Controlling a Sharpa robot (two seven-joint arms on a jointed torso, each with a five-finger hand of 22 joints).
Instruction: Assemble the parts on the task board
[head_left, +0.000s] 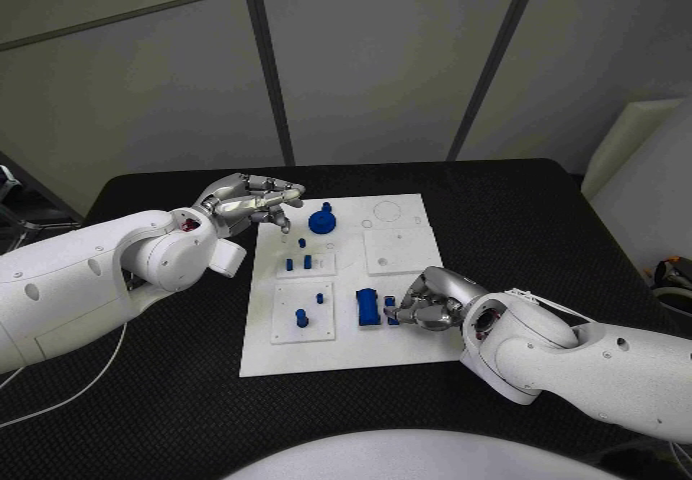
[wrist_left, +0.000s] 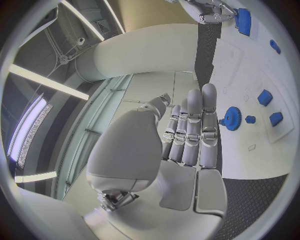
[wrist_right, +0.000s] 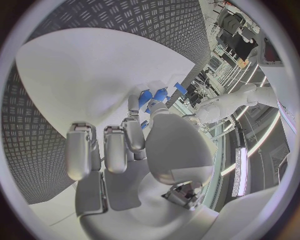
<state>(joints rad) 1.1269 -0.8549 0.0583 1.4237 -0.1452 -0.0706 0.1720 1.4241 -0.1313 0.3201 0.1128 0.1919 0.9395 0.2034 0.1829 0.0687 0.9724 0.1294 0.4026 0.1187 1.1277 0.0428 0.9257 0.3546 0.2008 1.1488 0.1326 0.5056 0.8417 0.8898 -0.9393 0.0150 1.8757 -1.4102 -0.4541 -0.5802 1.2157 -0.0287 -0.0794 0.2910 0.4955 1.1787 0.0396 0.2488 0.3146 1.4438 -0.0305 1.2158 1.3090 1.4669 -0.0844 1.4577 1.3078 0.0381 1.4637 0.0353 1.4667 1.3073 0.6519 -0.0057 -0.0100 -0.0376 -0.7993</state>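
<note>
The white task board (head_left: 407, 215) lies mid-table with blue parts on it. A blue gear (head_left: 322, 219) stands near its far left corner; my left hand (head_left: 257, 203) hovers just left of it, fingers side by side and loosely bent, holding nothing. The left wrist view shows the gear (wrist_left: 232, 118) just past the fingertips (wrist_left: 208, 92). My right hand (head_left: 430, 298) hovers over the board's near right part, fingers curled. Its thumb and a finger pinch a small blue part (head_left: 392, 306) beside a larger blue block (head_left: 368, 305). That part (wrist_right: 146, 97) shows between the fingertips.
Small blue pegs (head_left: 297, 263) stand in the left middle plate, and two pegs (head_left: 302, 318) in the near left plate. The board's far right plates (head_left: 398, 250) carry no parts. Black table (head_left: 519, 220) surrounds the board, with a white object (head_left: 635, 140) at the far right.
</note>
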